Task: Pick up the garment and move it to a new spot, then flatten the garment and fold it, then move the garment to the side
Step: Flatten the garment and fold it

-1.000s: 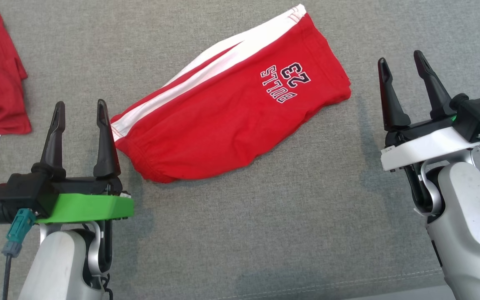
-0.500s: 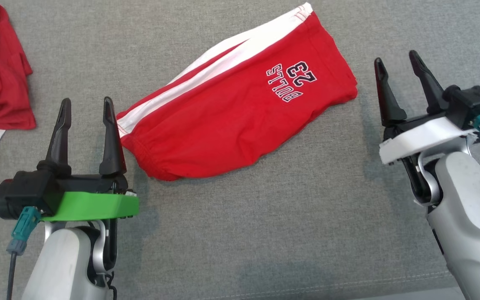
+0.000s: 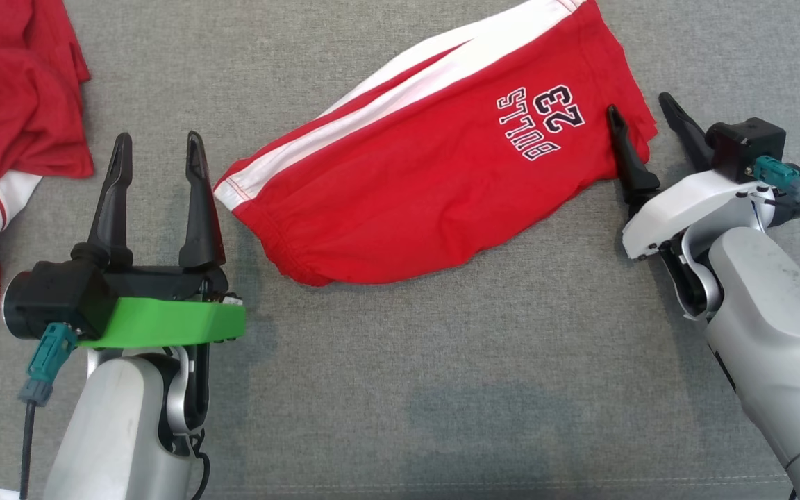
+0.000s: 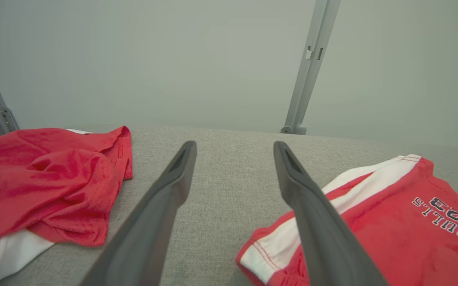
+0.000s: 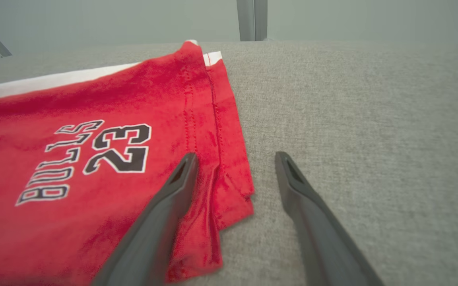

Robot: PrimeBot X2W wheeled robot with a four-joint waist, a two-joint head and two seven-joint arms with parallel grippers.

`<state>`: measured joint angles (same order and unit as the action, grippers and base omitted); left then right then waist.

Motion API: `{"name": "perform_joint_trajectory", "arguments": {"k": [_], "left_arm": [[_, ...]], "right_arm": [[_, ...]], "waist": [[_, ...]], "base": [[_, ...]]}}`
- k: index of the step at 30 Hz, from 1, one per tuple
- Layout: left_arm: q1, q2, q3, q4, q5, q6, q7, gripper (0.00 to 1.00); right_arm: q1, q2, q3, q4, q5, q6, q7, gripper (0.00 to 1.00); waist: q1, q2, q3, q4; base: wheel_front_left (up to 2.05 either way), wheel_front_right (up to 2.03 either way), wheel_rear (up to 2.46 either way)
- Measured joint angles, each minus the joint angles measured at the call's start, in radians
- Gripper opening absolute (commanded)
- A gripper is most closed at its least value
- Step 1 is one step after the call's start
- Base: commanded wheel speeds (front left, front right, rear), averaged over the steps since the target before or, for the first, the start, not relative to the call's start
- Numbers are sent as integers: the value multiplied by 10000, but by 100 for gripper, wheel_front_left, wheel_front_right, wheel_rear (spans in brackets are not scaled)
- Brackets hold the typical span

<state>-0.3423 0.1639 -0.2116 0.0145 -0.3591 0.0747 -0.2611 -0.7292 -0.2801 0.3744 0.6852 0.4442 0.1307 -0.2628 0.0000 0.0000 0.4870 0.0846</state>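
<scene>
**Item 1: garment** (image 3: 435, 173). Red knit shorts with white side stripes and a dark "BULLS 23" print are lying flat and doubled over on the grey woven desk (image 3: 400, 375). In the head view the long axis is running from 8 o'clock to 2 o'clock. The gathered end is lying low and left, the stitched hem end high and right. The cloth is being judged soft and limp, and shallow wrinkles are being shown along the lower edge.

**Item 2: right claw** (image 3: 639, 104). It is being held wide, with nothing being gripped. The hem corner is being straddled: one dark finger is being held over the red cloth, the other over bare desk at 3 o'clock of the hem. Whether the cloth is being touched cannot be told. This claw is being judged the nearer for the coming pinch, as the layered hem edge is lying between its jaws.

**Item 3: left claw** (image 3: 158, 137). It is being held wide and empty over bare desk. The garment's striped end is lying just beside it at 3 o'clock.

**Item 4: second red garment** (image 3: 18, 90). Crumpled red cloth with white trim is being kept at 10 o'clock of the left claw, well apart from the shorts.

**Item 5: upright metal post** (image 4: 310, 67). A grey post is being seen beyond the desk's far edge.
</scene>
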Motion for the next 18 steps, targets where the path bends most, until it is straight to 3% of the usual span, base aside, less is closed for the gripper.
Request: {"name": "perform_joint_trajectory", "arguments": {"k": [1,2,3,4,12,18], "left_arm": [[1,-29,29,15,13,-15,-2,100],[6,-54,59,33,21,-40,-2,100],[13,-81,84,52,35,-46,0,100],[23,-100,113,75,63,-58,-2,100],[276,-163,221,435,198,-196,-12,100],[704,-52,173,650,257,-217,46,100]], "right_arm": [[-64,4,90,150,161,0,10,100],[-120,0,148,299,305,0,19,43],[-144,10,196,437,456,0,92,7],[-179,13,272,529,589,0,121,0],[434,61,502,552,1287,8,0,0],[1729,88,-67,-102,1338,10,-27,0]], "waist": [[0,0,10,40],[0,0,6,67],[0,0,-15,79],[0,0,-44,82],[0,0,-552,-16],[0,0,-1198,-200]], "base": [[0,0,0],[0,0,0],[0,0,0],[0,0,0],[0,0,0],[0,0,0]]}}
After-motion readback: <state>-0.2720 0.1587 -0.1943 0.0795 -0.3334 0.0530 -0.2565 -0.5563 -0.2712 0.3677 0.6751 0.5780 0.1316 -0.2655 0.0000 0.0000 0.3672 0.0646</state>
